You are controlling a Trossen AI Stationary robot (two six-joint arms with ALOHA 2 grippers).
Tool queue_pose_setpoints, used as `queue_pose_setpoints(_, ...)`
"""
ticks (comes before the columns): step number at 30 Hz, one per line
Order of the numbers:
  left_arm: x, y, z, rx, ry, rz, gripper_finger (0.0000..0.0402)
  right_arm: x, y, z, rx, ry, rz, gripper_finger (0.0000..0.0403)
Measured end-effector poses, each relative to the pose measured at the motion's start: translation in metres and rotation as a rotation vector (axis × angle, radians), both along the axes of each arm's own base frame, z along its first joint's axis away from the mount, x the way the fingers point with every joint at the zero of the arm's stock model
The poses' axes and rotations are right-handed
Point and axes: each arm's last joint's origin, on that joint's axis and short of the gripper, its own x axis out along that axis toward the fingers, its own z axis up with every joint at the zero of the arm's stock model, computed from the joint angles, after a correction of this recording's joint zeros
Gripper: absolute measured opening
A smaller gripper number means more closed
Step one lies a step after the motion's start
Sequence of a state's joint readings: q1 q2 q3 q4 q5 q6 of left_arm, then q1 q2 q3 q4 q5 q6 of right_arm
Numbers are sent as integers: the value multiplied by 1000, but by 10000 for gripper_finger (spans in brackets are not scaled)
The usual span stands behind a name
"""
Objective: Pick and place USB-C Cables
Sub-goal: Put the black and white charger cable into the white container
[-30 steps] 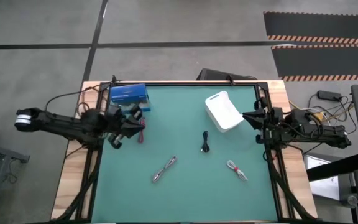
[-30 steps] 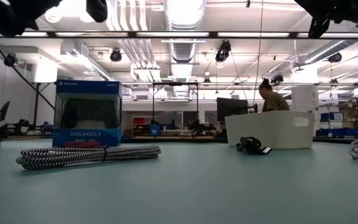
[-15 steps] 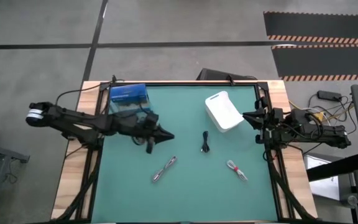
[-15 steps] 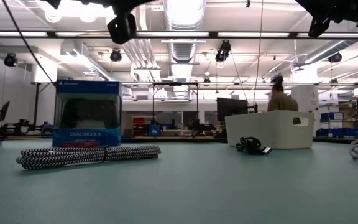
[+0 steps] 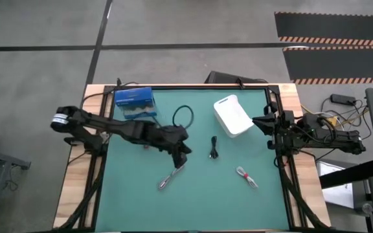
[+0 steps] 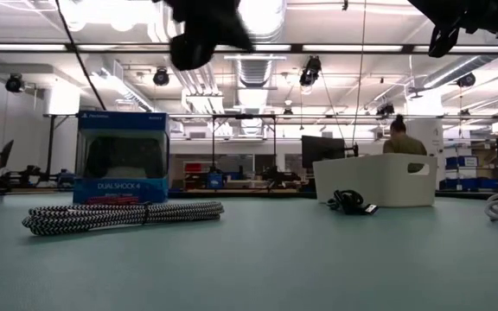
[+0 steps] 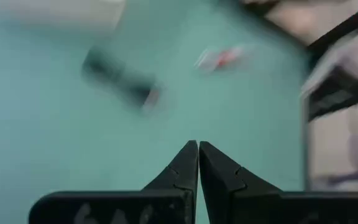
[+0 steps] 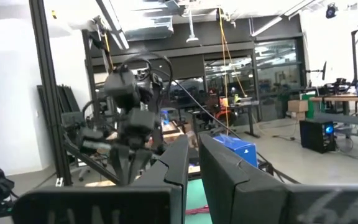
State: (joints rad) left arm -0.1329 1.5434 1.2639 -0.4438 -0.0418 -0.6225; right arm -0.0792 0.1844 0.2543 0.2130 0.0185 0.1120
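open mat (image 5: 128, 188) at front, white bin (image 5: 232, 115) blocking back right

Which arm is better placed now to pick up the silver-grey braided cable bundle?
The left: its gripper hovers just beside the silver-grey braided cable bundle, mid-table. The right gripper waits at the table's right edge, farther away.

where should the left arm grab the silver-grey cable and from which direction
Probably at the middle of the silver-grey cable, coming straight down from above. It lies flat on the green mat as a long, thin diagonal bundle, so the fingers should close across its narrow width. The left end effector hovers shut just beyond its upper end, so it must open first.
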Motion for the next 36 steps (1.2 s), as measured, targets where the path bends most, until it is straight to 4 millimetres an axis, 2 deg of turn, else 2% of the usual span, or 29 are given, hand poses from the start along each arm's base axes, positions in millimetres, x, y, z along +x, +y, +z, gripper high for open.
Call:
queue_pose_setpoints(6,-29,5,-25,-60,562,256,0,0,0,-1,1,7,0,29)
queue_pose_setpoints(11,-57,11,-47,-39,822,472,0,1,0,-2,2,23,0,29)
queue_pose_setpoints(19,-72,24,-74,-41,842,545,0,1,0,-2,-2,22,-1,29)
queue_pose_setpoints(24,-69,25,-84,-105,809,522,0,1,0,-2,-4,22,-2,29)
queue_pose_setpoints(32,-62,16,-79,-242,794,436,0,1,0,-3,-5,30,-2,29)
queue_pose_setpoints(36,-43,1,-71,-347,628,307,0,1,0,-4,-4,40,-3,29)
